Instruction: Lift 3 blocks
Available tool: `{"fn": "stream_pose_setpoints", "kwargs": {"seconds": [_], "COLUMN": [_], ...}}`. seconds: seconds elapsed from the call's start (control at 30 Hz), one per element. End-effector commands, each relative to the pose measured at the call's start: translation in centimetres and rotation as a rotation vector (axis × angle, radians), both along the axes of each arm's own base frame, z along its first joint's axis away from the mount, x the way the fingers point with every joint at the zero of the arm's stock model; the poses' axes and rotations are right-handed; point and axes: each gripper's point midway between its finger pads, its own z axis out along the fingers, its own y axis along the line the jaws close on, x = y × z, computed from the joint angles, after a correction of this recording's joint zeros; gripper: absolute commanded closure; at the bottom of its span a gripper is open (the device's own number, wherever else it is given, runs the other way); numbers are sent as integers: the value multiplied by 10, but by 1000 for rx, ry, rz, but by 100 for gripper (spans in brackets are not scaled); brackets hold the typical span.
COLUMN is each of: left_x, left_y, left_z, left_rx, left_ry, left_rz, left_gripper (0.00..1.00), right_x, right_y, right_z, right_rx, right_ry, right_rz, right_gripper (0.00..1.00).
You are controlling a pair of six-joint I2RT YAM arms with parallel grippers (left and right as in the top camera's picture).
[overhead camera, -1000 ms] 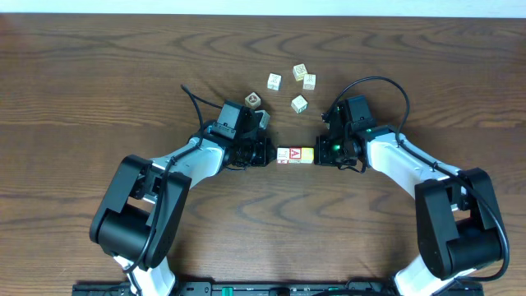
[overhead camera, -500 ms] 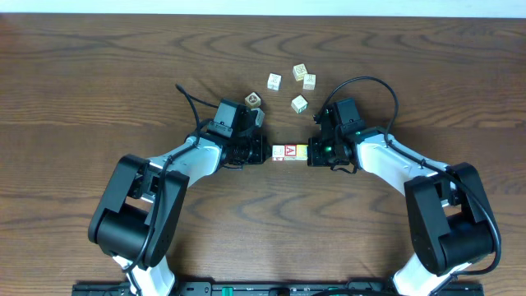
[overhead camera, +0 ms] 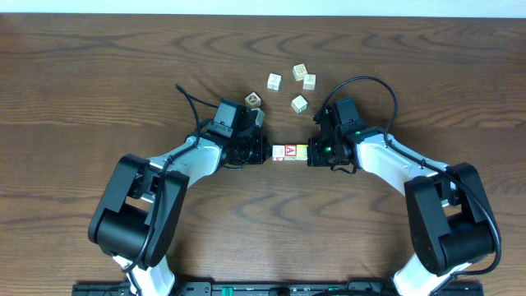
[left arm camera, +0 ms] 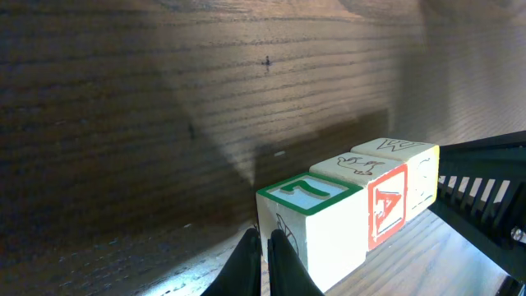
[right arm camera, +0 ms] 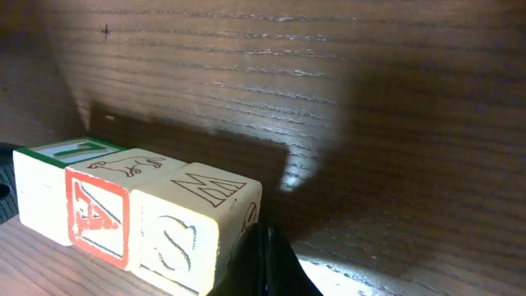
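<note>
Wood-grain worktop [overhead camera: 82,66]. Three blocks [overhead camera: 290,152] form one row clamped endwise between left end effector [overhead camera: 266,152] and right end effector [overhead camera: 312,153], each with fingers pressed together. Row's underside is cut off in wrist views.

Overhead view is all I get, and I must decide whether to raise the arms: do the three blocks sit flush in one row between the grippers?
Observer: Yes. The left wrist view shows the green-bordered block, the red A block and the W block face to face, with no gap showing.
Operator: How does the left side meet the row?
Observer: The left gripper has its fingers shut together, with the tips pressed on the green-bordered block's end face.
Operator: And the right?
Observer: The right gripper is shut too, with its tips at the W block's outer end. That block carries an S on its side.
</note>
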Motion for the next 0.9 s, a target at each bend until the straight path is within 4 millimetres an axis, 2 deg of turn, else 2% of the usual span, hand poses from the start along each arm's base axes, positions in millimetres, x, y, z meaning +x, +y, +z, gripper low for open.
{"fn": "stream_pose_setpoints", "kwargs": {"seconds": [0.0,0.23,0.87], "left_x": [-7,-7,-7], "left_y": [-6,-6,-6], "left_z": [-2,-2,-2], "left_rx": [-18,-18,-17], "left_ry": [15,15,14], "left_rz": [-23,-24,-23], "left_gripper": [93,93,93], "right_x": [-4,0,3], "right_y": [-13,-23,-13], "right_z": [-11,-11,-6], "right_rx": [-24,-22,31], "right_ry": [35,39,22], "right_rz": [-12,-42,-11], "right_gripper": [99,99,99]}}
